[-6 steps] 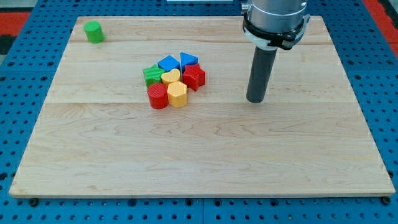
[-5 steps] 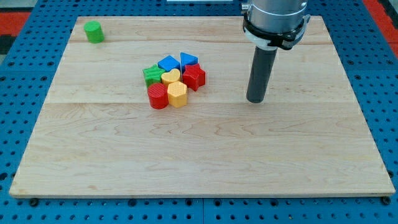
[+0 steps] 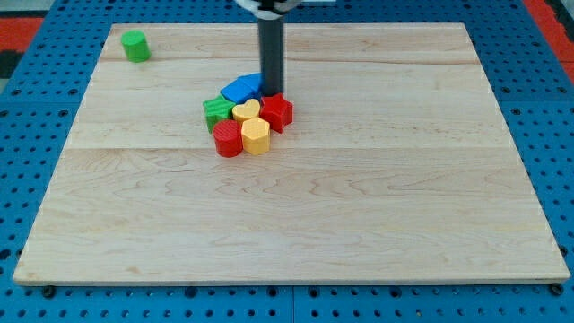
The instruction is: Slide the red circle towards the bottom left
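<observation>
While my tip (image 3: 270, 93) touches the cluster's top, the red circle (image 3: 227, 139), a ridged cylinder, sits bottom-left.

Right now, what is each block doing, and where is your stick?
My tip: at the cluster's top, hiding one blue block.
Red circle: cluster's bottom left.
Yellow hexagon: beside it.
Yellow heart: middle.
Red block: right.
Green star: left.
Blue block: top.
Green cylinder: alone, top left.

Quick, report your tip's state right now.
No gripper: my tip holds nothing, sitting at the cluster's top edge, against the blue block, behind the red star.
</observation>
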